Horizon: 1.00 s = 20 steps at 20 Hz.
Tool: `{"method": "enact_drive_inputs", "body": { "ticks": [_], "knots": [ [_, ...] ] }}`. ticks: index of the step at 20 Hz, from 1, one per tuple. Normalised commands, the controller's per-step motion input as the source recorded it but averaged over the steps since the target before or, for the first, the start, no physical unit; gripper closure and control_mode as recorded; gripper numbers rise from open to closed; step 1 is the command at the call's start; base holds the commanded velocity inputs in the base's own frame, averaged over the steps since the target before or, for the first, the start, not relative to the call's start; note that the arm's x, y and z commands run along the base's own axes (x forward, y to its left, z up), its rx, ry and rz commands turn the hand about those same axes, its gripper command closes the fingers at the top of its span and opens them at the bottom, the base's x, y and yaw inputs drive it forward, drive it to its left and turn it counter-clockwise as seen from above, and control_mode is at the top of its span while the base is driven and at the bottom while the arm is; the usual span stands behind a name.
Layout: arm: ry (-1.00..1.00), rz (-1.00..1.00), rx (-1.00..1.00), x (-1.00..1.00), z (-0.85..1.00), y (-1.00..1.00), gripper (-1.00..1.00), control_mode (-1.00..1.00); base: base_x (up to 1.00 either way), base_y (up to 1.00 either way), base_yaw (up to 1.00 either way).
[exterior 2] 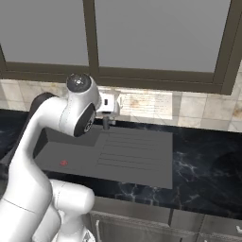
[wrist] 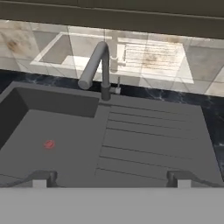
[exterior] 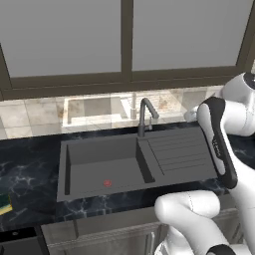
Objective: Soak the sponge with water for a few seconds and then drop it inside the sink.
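Pincer point(wrist: 112, 177) of mine hangs above the near edge of the sink point(exterior: 99, 167), tips spread wide apart w/ nothing between them; both tips rise at the bottom of the hand view, one over the basin side, the other over the ribbed drainboard point(wrist: 153, 148). Biggest thing behind it all is the window point(exterior: 124, 35) w/ its dark frame, then the tiled back wall point(exterior: 30, 117) below it. Marbled black countertop point(exterior: 30, 164) runs across and around the sink. Sink is dark grey, basin on its left, drainboard on its right, seen from my base. My arm point(exterior: 219, 142) bends over the drainboard end in the left base view and over the basin's left part in the right base view. Faucet point(wrist: 98, 68) stands at the back rim between basin and drainboard, spout curving out toward the basin. Sponge point(exterior: 4, 202) lies on the countertop well left of the sink, at the left edge of the left base view, well apart from my pincer. Small red drain mark point(wrist: 49, 144) sits on the basin floor.
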Motion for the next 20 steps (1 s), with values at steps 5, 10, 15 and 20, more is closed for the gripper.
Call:
{"method": "enact_drive_inputs", "body": {
  "ticks": [5, 10, 15, 20],
  "knots": [
    [-0.35, 0.0, 0.0, 0.0, 0.0, 0.0, -1.0, -1.0, 0.0, 0.0, 0.0],
    [-0.31, 0.0, 0.0, 0.0, 0.0, 0.0, -1.0, -1.0, 0.0, 0.0, 0.0],
    [-0.28, 0.0, 0.0, 0.0, 0.0, 0.0, -1.0, -1.0, 0.0, 0.0, 0.0],
    [-0.11, 0.0, 0.0, 0.0, 0.0, 0.0, -1.0, -1.0, 0.0, 0.0, 0.0]
  ]
}}
